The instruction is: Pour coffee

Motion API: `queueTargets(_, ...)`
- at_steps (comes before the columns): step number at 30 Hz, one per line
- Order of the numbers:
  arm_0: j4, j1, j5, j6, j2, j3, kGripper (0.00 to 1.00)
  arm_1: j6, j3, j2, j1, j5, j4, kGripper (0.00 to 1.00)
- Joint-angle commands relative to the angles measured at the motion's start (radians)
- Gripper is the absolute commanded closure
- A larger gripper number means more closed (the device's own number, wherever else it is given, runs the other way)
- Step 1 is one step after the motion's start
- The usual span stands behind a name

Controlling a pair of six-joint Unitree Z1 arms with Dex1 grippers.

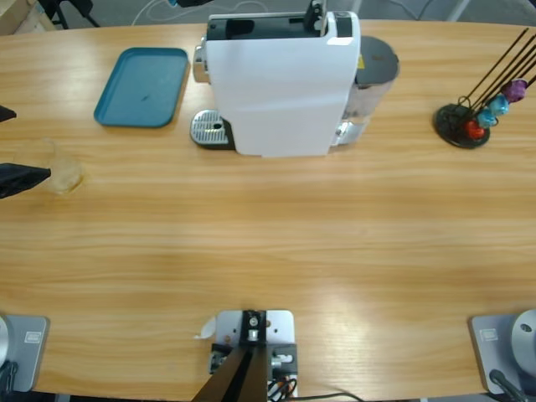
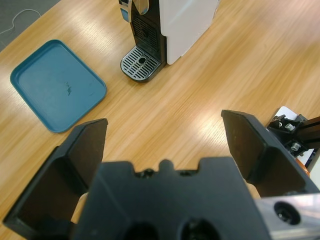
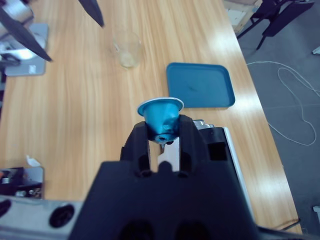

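The right hand [image 3: 161, 131] is closed on a blue capsule [image 3: 160, 118], foil rim up, just above the white machine [image 1: 282, 79]; in the high view the hand shows only as a black tip [image 1: 316, 15] at the machine's top edge. Past the capsule lie the teal tray [image 3: 200, 85] and, farther off, the clear cup [image 3: 126, 48], with two dark jaw tips of the other arm above and left of it.

The left hand [image 2: 162, 142] is wide open with nothing between its jaws. It looks across bare bench [image 2: 240, 60] toward the tray [image 2: 55, 85] and the machine's drip grate [image 2: 141, 63]. From above, it shows as black tips [image 1: 21, 177] at the left edge, one tip just beside the cup [image 1: 60, 172].

The cup stands near the bench's left edge, well apart from the tray [image 1: 142, 86] and the grate [image 1: 209, 128]. Whether it holds any coffee is hard to tell — it looks clear, with perhaps a pale tint at the bottom.

The machine sits at the far middle of the bench [image 1: 276, 234], tray to its left, and a black capsule rack [image 1: 469, 117] with coloured capsules stands near the right edge. The whole near half of the bench is open wood — wide room between cup and grate.
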Motion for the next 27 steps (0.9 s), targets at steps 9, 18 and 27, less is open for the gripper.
queueTargets(9,0.006,0.002,0.006,-0.004,0.073,0.003,0.0,-0.125,-0.068,0.209,-0.161,-0.002,-0.008,1.0)
queueTargets(18,0.002,0.004,0.008,-0.002,0.093,0.003,0.0,-0.131,-0.063,0.202,-0.143,-0.023,0.004,1.0)
queueTargets(27,0.001,0.004,0.01,-0.004,0.077,0.009,0.0,-0.126,-0.043,0.194,-0.109,-0.112,0.005,1.0)
